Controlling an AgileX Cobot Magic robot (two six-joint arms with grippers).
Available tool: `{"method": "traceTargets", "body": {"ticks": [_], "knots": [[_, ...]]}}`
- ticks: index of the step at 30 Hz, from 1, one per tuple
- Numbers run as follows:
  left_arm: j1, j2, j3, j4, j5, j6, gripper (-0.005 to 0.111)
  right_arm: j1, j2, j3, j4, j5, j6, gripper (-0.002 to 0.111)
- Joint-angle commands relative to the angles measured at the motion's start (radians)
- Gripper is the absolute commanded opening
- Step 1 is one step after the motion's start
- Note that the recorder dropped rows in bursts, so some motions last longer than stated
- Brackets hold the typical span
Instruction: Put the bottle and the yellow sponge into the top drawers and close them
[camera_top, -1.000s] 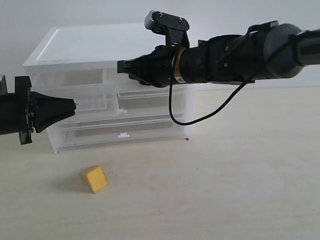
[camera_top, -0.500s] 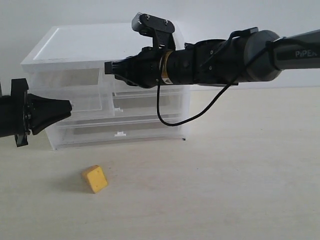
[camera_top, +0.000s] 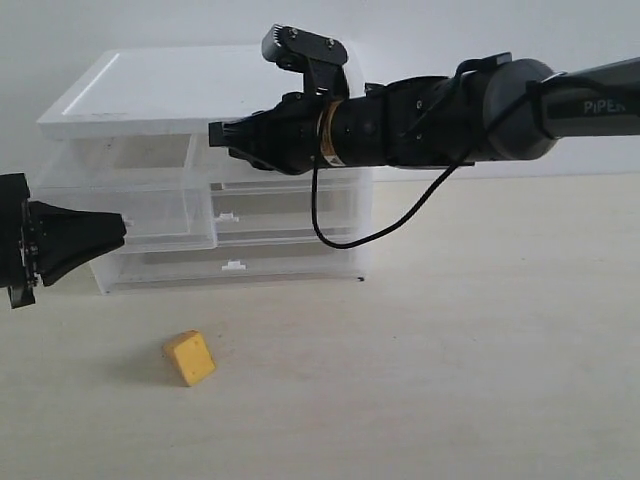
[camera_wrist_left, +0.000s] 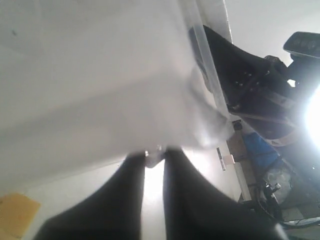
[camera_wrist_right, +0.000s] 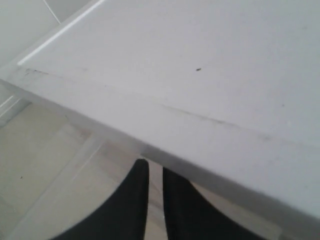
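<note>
Sliding left with the pull, the cabinet (camera_top: 180, 85) has crept across the surface (camera_top: 480, 380) while its left top drawer (camera_top: 165, 215) came out. The right claw (camera_top: 218, 133), tips together and empty, sits at the cabinet's top edge. The left claw (camera_top: 118, 232) is clamped on the drawer's tab (camera_wrist_left: 152, 156). Pulling further may drag the cabinet or slip the tab. The yellow sponge (camera_top: 189, 357) lies near, in front. No bottle shows.

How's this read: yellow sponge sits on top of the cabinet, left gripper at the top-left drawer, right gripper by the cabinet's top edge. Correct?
One thing is off. The yellow sponge isn't on the cabinet; it lies on the table in front of it, as the exterior view shows. The rest holds: left gripper at the top-left drawer, right gripper by the cabinet's top edge.
</note>
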Motion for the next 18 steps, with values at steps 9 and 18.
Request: {"method": "traceTargets", "body": {"ticks": [9, 18], "knots": [[0.005, -0.016, 0.0, 0.023, 0.034, 0.036, 0.051, -0.035, -0.075, -0.02, -0.453, -0.113, 0.49, 0.05], [0.005, -0.016, 0.002, 0.023, 0.034, 0.037, 0.057, -0.077, -0.156, 0.106, -0.453, -0.177, 0.505, 0.05]]}}
